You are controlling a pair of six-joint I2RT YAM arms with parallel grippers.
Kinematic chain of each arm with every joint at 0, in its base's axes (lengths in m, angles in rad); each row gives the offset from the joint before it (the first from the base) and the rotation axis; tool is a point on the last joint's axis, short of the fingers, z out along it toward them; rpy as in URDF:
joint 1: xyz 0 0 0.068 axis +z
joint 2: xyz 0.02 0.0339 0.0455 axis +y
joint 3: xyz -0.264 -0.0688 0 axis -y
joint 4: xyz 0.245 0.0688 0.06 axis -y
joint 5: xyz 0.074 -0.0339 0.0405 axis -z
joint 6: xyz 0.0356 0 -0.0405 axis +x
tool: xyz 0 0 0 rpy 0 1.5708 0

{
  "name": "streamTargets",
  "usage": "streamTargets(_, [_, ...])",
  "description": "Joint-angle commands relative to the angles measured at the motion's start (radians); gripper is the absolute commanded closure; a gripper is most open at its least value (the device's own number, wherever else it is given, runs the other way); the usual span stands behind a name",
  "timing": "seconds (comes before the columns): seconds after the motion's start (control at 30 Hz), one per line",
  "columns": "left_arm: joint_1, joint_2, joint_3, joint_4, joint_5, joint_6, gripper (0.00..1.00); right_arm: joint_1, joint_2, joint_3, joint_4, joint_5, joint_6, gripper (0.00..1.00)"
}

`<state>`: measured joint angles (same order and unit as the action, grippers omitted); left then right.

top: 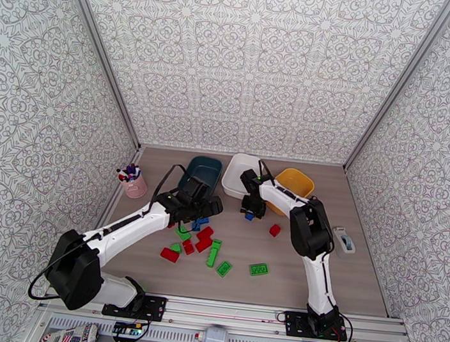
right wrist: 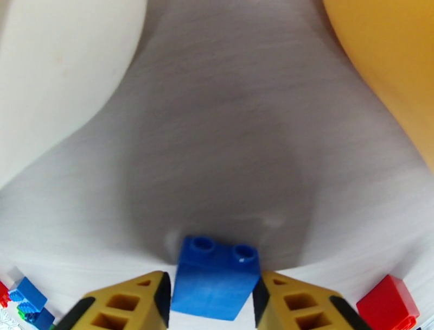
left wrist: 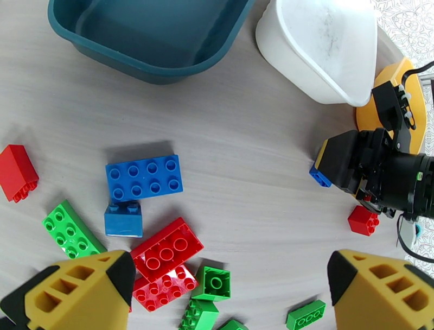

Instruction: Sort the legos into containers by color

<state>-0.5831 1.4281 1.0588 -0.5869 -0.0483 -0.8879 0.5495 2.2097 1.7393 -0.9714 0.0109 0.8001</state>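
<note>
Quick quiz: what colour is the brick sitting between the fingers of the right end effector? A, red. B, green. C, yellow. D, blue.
D: the right wrist view shows a small blue brick flanked on both sides by the right end effector, in front of the gap between the white tray and the yellow tray.

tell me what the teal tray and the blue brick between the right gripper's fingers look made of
Teal tray: likely moulded plastic, smooth and semi-glossy; soft light reflections on its rounded rim.
Blue brick: hard plastic, glossy; small white highlights on its studs and crisp edges.
</note>
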Motion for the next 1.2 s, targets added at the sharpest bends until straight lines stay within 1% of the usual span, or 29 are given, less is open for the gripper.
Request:
streamTargets(0.0, [-0.013,0.021,0.034,0.008,-0.013,-0.007,0.01,-0.001,-0.047,-0.063,0.007,0.002,-0.003,0.58])
streamTargets(0.2, [-0.029,0.067,0.070,0.011,0.003,-0.002,0.01,-0.002,-0.137,-0.133,0.042,-0.012,-0.014,0.63])
streamTargets(0.33, [-0.040,0.126,0.141,0.001,0.017,0.019,0.01,-0.002,-0.202,-0.158,0.048,-0.012,-0.030,0.65])
streamTargets(0.6, [-0.063,0.262,0.310,-0.004,0.063,0.059,0.01,-0.020,-0.323,-0.145,0.009,0.030,-0.069,0.65])
streamTargets(0.7, [-0.067,0.319,0.390,-0.017,0.086,0.075,0.01,-0.063,-0.367,-0.148,-0.008,0.040,-0.087,0.65])
streamTargets(0.83, [-0.071,0.404,0.511,-0.035,0.140,0.101,0.01,-0.153,-0.417,-0.157,-0.008,0.033,-0.113,0.65])
streamTargets(0.97, [-0.083,0.500,0.657,-0.083,0.180,0.142,0.01,-0.244,-0.400,-0.122,-0.026,0.013,-0.142,0.65])
streamTargets(1.17, [-0.099,0.616,0.842,-0.171,0.168,0.205,0.01,-0.351,-0.334,-0.029,-0.053,0.004,-0.174,0.64])
